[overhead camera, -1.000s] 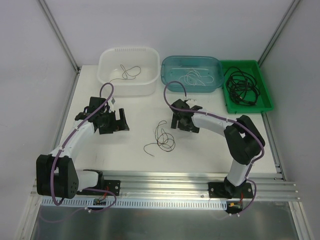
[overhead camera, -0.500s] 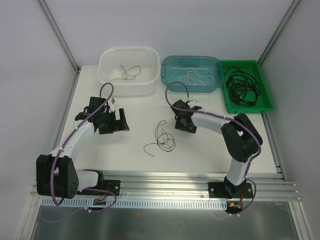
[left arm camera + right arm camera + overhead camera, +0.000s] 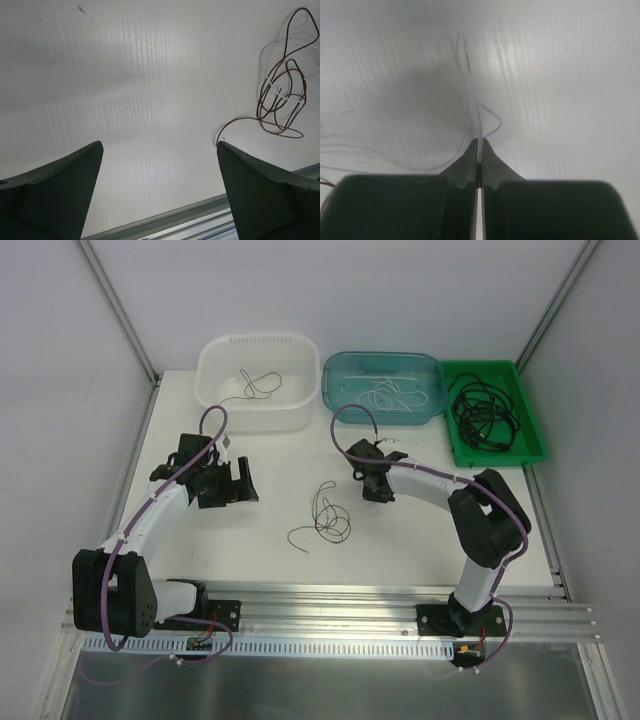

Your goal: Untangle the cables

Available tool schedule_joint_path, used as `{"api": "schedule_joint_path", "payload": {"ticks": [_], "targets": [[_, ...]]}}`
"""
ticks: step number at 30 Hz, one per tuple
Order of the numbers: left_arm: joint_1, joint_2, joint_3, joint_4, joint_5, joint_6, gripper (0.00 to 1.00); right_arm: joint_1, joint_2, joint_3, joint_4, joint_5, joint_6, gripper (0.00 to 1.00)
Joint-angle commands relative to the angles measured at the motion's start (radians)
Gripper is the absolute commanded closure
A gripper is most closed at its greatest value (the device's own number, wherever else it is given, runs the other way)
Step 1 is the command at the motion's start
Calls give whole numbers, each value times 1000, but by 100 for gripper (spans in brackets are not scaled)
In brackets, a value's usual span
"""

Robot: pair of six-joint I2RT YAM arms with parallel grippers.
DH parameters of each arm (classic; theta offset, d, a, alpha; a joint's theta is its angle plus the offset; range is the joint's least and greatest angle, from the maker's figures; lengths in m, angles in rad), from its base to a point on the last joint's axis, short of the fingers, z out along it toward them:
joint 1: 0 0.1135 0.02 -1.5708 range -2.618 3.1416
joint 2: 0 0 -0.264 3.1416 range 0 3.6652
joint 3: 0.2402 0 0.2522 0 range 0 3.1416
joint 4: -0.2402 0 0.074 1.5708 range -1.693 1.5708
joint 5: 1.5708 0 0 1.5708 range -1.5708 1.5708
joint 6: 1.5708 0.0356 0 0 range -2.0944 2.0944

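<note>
A small tangle of thin dark brown cables (image 3: 325, 515) lies on the white table between the arms; in the left wrist view the tangle (image 3: 280, 100) is at the upper right, with a faint white strand through it. My right gripper (image 3: 369, 485) is low over the table just right of the tangle. In its wrist view the right gripper (image 3: 479, 146) is shut on a thin white cable (image 3: 468, 95) that runs up and loops away to the left. My left gripper (image 3: 159, 146) hangs open over bare table left of the tangle, holding nothing.
Three containers line the back: a white tub (image 3: 258, 420) with one thin dark cable, a teal bin (image 3: 380, 412) with white cables, and a green tray (image 3: 500, 455) with black cables. A metal rail (image 3: 330, 600) runs along the near table edge.
The right gripper went from open to shut, pinching the white cable, and shifted slightly right. The left arm and the tangle have not moved.
</note>
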Motion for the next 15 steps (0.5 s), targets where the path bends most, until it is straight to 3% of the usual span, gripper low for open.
{"api": "schedule_joint_path", "payload": {"ticks": [1, 10, 15], "targets": [[9, -20, -4, 5, 5, 17, 1, -6, -130, 49, -83, 108, -115, 99], [9, -23, -4, 5, 7, 18, 1, -5, -365, 255, -196, 214, -386, 99], [7, -26, -4, 5, 8, 17, 1, 5, -509, 394, -177, 97, -503, 99]]}}
